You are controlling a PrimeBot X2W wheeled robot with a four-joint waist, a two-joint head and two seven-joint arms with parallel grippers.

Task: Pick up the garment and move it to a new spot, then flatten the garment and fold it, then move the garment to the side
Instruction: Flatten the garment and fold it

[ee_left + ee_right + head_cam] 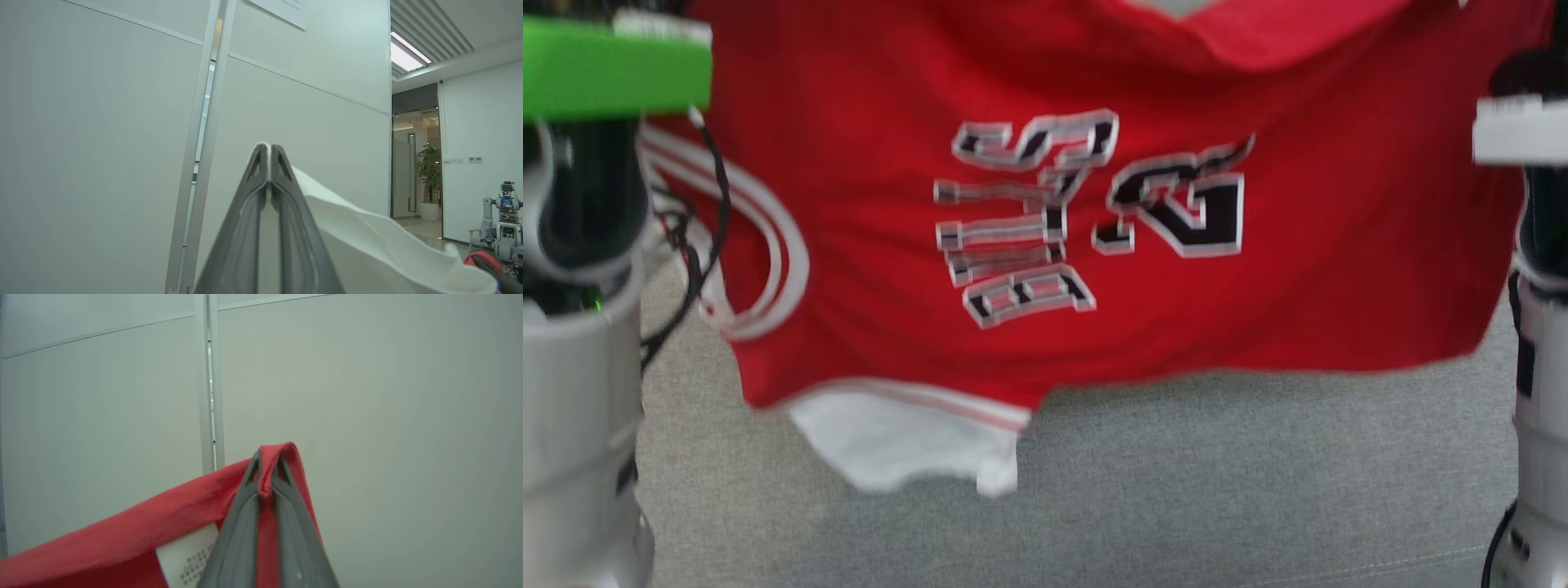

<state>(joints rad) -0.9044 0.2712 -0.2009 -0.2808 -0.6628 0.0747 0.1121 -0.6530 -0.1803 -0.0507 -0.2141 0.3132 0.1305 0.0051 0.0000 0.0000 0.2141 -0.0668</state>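
Note:
The garment (1094, 245) is a red jersey with black-and-white lettering and white trim, hanging spread out in the air above the grey cloth surface (1176, 490) in the head view. My left gripper (269, 153) is shut on a white edge of the garment (367, 237), which drapes off to the right of its fingers. My right gripper (267, 459) is shut on a red fold of the garment (122, 535), which trails away to the lower left; a white label shows beside the fingers. Both pale forearms (572, 408) frame the head view's sides.
Pale wall panels with a metal seam (204, 134) stand in front of both wrist cameras. Another robot (500, 228) and a potted plant (429, 175) stand by a doorway at the far right. A green band (613, 69) and black cables (686, 261) sit on my left arm.

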